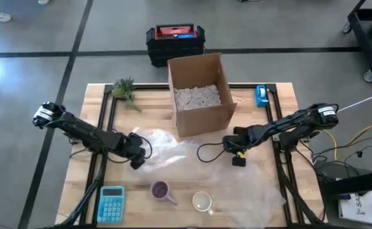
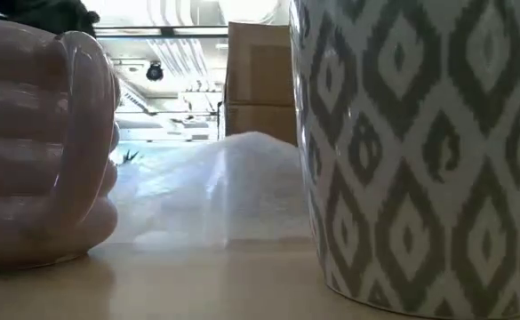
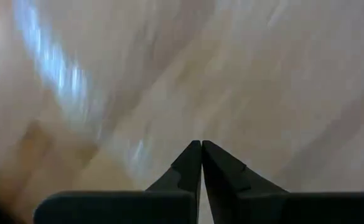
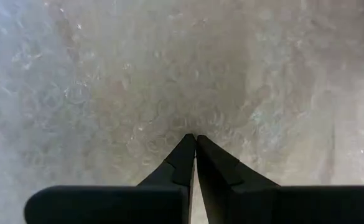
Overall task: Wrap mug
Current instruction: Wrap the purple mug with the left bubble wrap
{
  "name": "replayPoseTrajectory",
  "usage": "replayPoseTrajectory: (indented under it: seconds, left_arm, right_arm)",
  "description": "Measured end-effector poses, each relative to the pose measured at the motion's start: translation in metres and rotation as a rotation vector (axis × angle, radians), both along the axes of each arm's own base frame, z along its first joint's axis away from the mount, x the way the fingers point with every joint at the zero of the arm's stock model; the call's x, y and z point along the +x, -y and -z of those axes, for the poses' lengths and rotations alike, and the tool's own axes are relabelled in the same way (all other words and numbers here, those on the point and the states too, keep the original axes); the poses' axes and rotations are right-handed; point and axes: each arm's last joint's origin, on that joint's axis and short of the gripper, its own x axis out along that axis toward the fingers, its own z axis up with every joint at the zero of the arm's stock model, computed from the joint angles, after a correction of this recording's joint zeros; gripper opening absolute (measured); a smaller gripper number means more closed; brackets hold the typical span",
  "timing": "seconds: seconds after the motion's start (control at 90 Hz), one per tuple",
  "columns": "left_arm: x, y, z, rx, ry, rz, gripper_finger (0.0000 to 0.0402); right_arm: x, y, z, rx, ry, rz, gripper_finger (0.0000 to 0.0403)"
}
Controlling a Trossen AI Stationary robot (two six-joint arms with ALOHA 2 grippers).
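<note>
The 2 mugs, a purple mug (image 1: 161,190) and a patterned mug (image 1: 202,201), stand at the tabletop's (image 1: 262,213) front edge, at the rim of the clear bubble wrap (image 1: 192,162). The left gripper (image 1: 137,163) and right gripper (image 1: 238,158) have their jaws pressed together low over the wrap at its 2 sides; whether film is pinched is unclear. Best pull evenly, keeping the sheet flat and clear of the cardboard box (image 1: 200,92) at the back.

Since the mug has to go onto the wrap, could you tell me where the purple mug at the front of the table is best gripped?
I would take the purple mug by its rim, coming straight down from above. It stands upright with its mouth open to the top, and its handle points toward the patterned mug, so the rim's other side is free. The left gripper is nearer.
</note>
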Motion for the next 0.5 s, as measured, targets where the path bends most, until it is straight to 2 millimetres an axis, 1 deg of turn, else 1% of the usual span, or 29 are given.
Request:
replayPoseTrajectory:
  seconds: [0.067, 0.133, 0.222, 0.311, 0.4, 0.433, 0.5]
  left_arm:
    - [0.003, 0.001, -0.007, -0.012, 0.022, -0.009, 0.0000]
    - [0.010, 0.002, -0.020, 0.005, 0.092, -0.015, 0.0000]
    - [0.023, 0.002, -0.041, 0.116, 0.228, -0.001, 0.0000]
    - [0.037, 0.002, -0.052, 0.215, 0.375, 0.046, 0.0000]
    - [0.051, 0.000, -0.048, 0.246, 0.454, 0.151, 0.0000]
    - [0.055, -0.001, -0.043, 0.246, 0.458, 0.180, 0.0000]
    - [0.057, -0.005, -0.028, 0.244, 0.408, 0.203, 0.0000]
  right_arm:
    - [0.001, 0.000, -0.009, 0.004, 0.040, 0.003, 0.0002]
    - [0.006, -0.001, -0.021, 0.009, 0.107, -0.001, 0.0002]
    - [0.013, -0.001, -0.034, 0.002, 0.229, -0.020, 0.0002]
    - [0.025, -0.001, -0.039, -0.019, 0.385, -0.041, 0.0002]
    - [0.034, -0.002, -0.033, -0.028, 0.482, -0.071, 0.0002]
    - [0.037, -0.002, -0.029, -0.026, 0.512, -0.075, 0.0002]
    - [0.040, -0.002, -0.017, -0.022, 0.520, -0.079, 0.0002]
